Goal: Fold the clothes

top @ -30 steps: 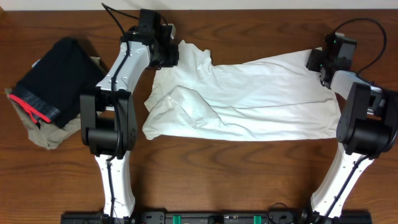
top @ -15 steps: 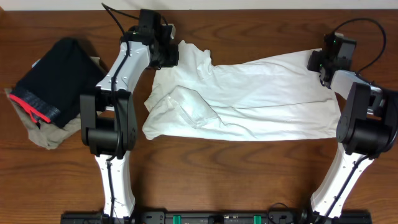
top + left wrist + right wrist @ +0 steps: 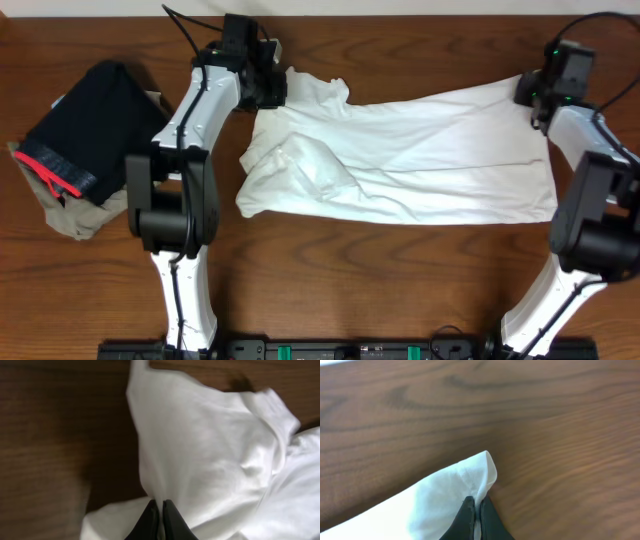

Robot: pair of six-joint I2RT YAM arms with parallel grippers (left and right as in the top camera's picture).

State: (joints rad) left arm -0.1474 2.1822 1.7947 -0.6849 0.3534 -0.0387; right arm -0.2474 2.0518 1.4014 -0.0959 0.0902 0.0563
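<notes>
The white T-shirt [image 3: 420, 150] lies stretched sideways across the far half of the desk [image 3: 400, 280], between the two arms. It is wrinkled, with a bunched lump left of its middle and a fairly straight near edge. The left end effector [image 3: 270, 88] is at the shirt's far left corner. In the left wrist view its fingers [image 3: 150, 515] are almost together, pinching a fold of white cloth that fans out from them over the dark wood. The right end effector [image 3: 533, 92] is at the far right corner. The right wrist view shows its two dark fingers [image 3: 466, 510] drawn narrow on the very tip of a white corner, with bare wood beyond. The shirt's far edge runs between the two grips. At the left side of the desk, well apart from the shirt, a folded black garment [image 3: 95, 120] with a red band lies on top of a tan garment [image 3: 70, 215].
</notes>
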